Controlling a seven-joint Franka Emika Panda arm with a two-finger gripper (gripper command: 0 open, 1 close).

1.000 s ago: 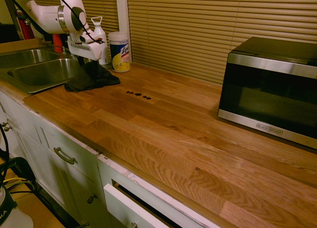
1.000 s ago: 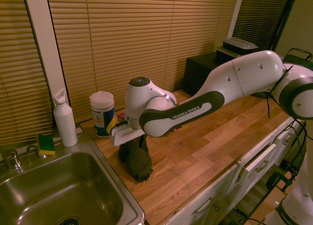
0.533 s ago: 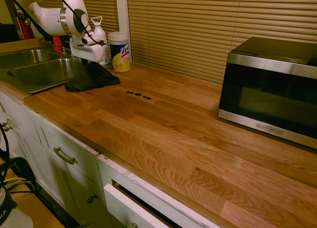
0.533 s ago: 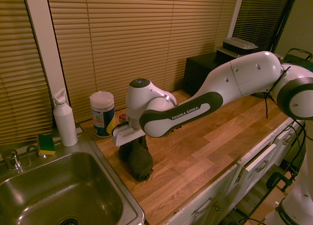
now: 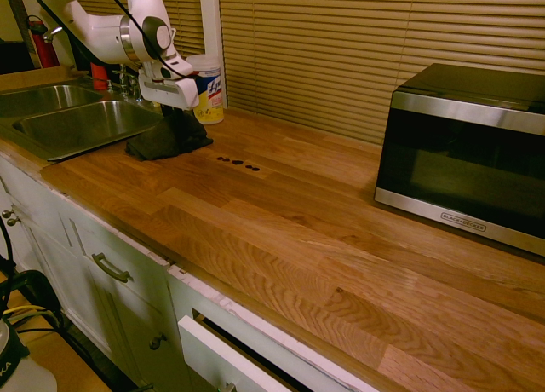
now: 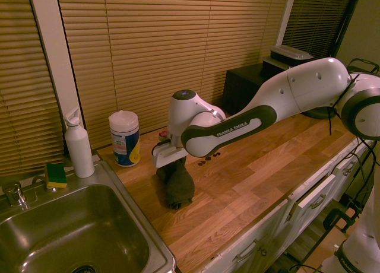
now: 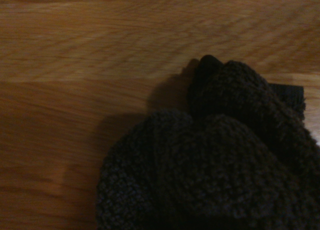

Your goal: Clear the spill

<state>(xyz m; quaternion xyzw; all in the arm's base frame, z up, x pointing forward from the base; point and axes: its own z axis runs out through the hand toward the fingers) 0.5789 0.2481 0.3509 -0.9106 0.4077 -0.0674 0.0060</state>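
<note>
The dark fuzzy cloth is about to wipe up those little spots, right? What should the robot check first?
1. Pincer shut on the dark grey knitted cloth: ok.
2. Cloth touches the wooden countertop: ok, its lower part drapes onto the wood.
3. Row of small dark blots reached: not ok, wood shows between cloth and blots.
4. Path from cloth to blots free: ok.
5. White wipes canister out of the way: ok, beside the blinds.
6. Cloth wet or dry: cannot tell.
</note>
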